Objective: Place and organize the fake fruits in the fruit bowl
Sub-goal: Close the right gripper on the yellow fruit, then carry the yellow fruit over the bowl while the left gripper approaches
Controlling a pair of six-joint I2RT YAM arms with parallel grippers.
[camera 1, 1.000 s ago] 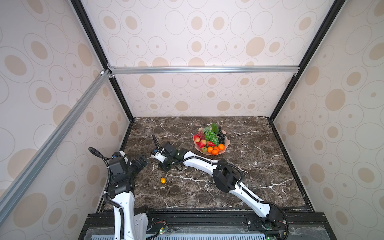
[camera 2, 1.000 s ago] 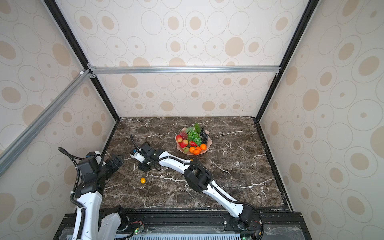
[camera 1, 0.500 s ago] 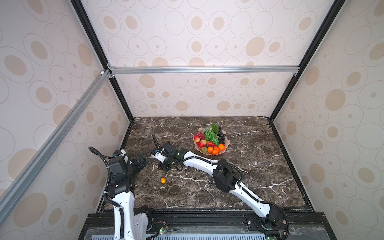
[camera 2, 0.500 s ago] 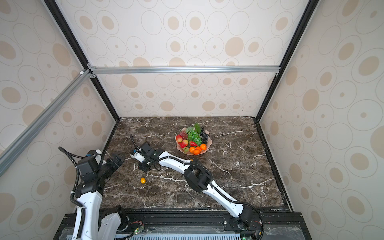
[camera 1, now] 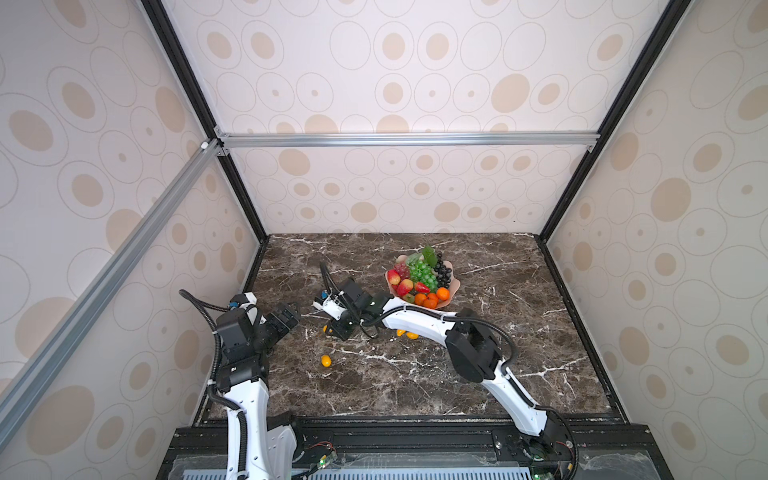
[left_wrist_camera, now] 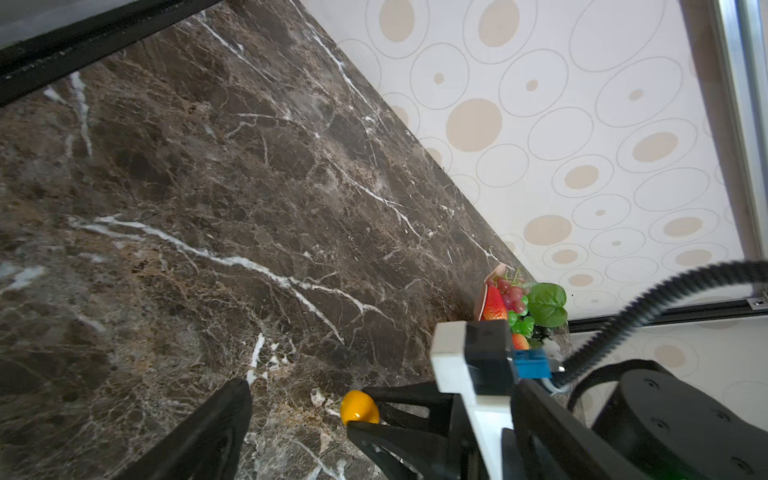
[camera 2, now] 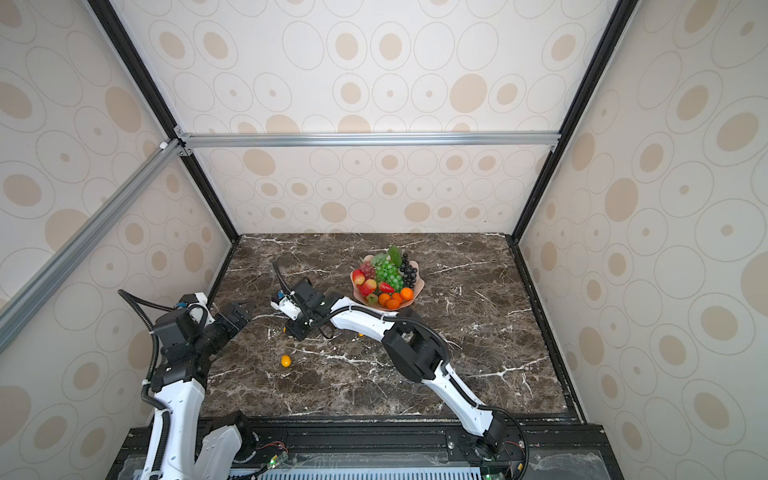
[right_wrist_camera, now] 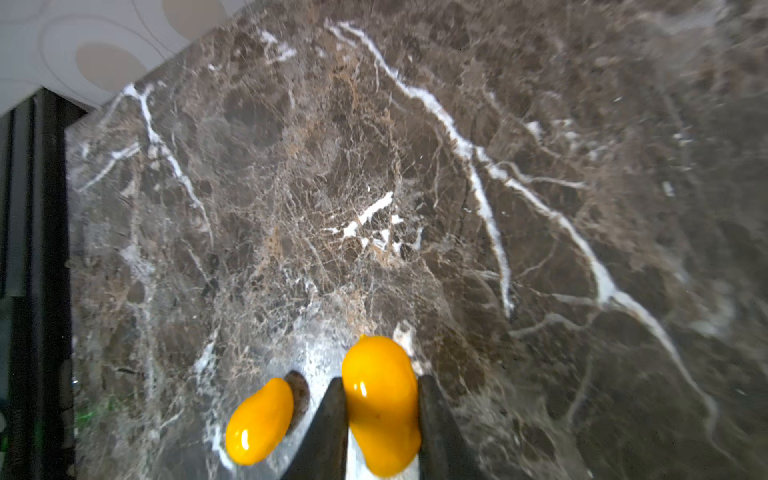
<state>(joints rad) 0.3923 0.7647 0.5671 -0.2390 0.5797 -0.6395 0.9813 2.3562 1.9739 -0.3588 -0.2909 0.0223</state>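
Gripping a yellow oval (right_wrist_camera: 380, 415), the right end effector (right_wrist_camera: 380, 381) has a dark finger pressed against each flank of the fruit, so it reads as clenched on it. In the left wrist view the same oval sits right at the fingertips, low over the bench (camera 1: 415, 386). Whether it has left the surface I cannot tell. A second oval (right_wrist_camera: 257, 419) lies on the bench just beside one finger, untouched.

The right arm reaches across the middle toward the left side. In a top view two more ovals (camera 1: 406, 334) peek out from under its forearm, and a loose oval (camera 1: 326, 360) lies alone nearer the front edge. The left end effector (camera 1: 291, 312) hangs near the left wall with its jaws spread wide, holding nothing.

The fruit bowl (camera 1: 456, 286) stands toward the back, right of centre, already heaped with grape bunches (camera 1: 422, 272), strawberries and tangerines (camera 1: 432, 297).

The step in hand looks like picking up one of the last stray fruits. Next comes a lift clear of the neighbouring oval, then a carry back over the bowl's pointed rim. The release wants a gap in the pile, since a glossy oval could easily roll off.
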